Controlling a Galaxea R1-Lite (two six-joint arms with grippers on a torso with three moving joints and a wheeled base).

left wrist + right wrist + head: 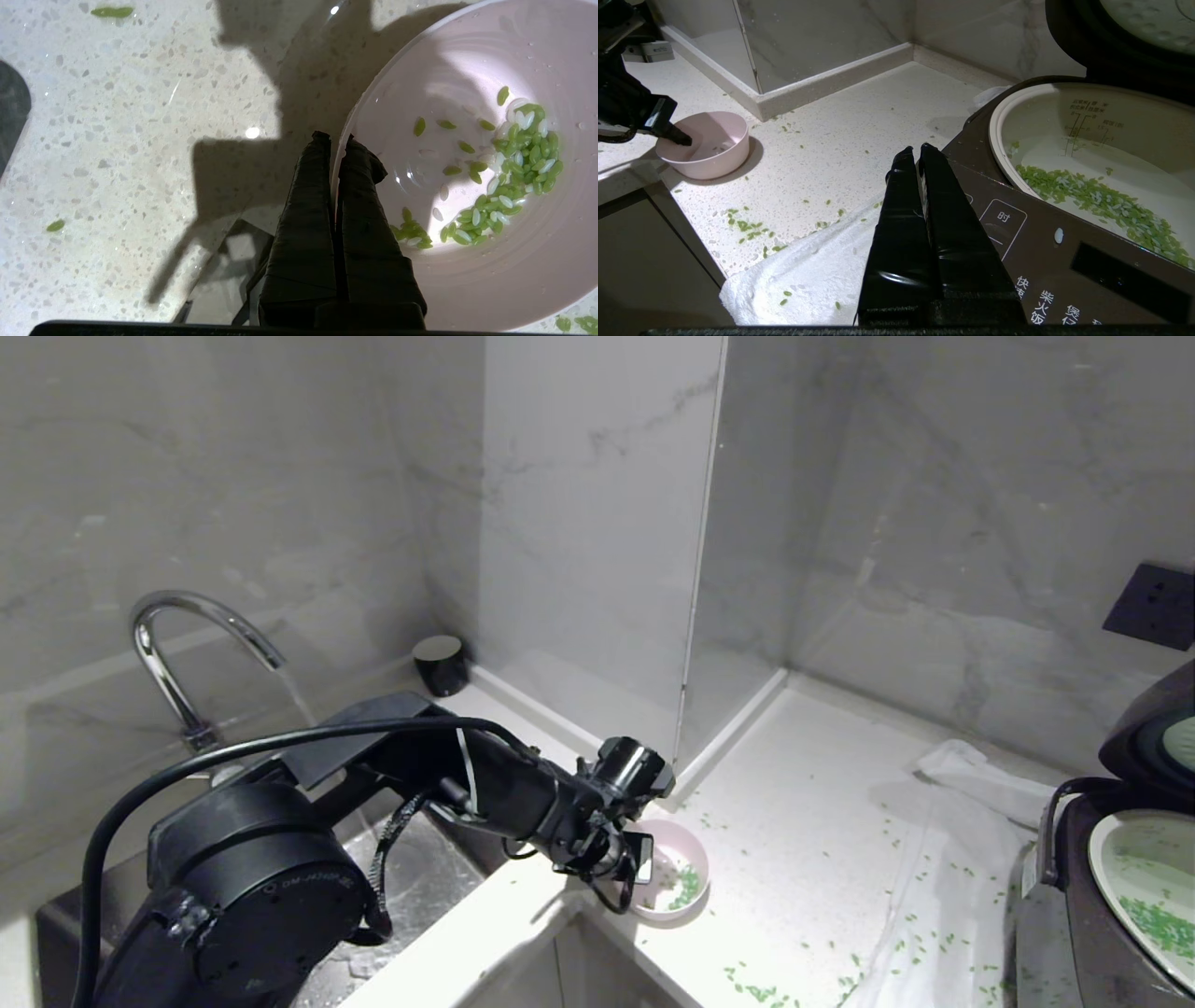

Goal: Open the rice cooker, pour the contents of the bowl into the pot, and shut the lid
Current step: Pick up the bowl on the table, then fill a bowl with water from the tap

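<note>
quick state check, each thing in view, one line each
rice cooker lid: open, raised
pot: holds green grains
bowl: upright on counter, some grains inside
left gripper: shut on the bowl's rim
right gripper: shut, empty, beside the cooker
faucet: running

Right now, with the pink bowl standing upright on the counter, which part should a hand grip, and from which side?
Grip the thin rim of the bowl, one finger inside and one outside the wall, coming from above on the sink side. The bowl has no handle and is round, so its rim is the only part a narrow hand can pinch. The left hand is already shut on it there.
</note>
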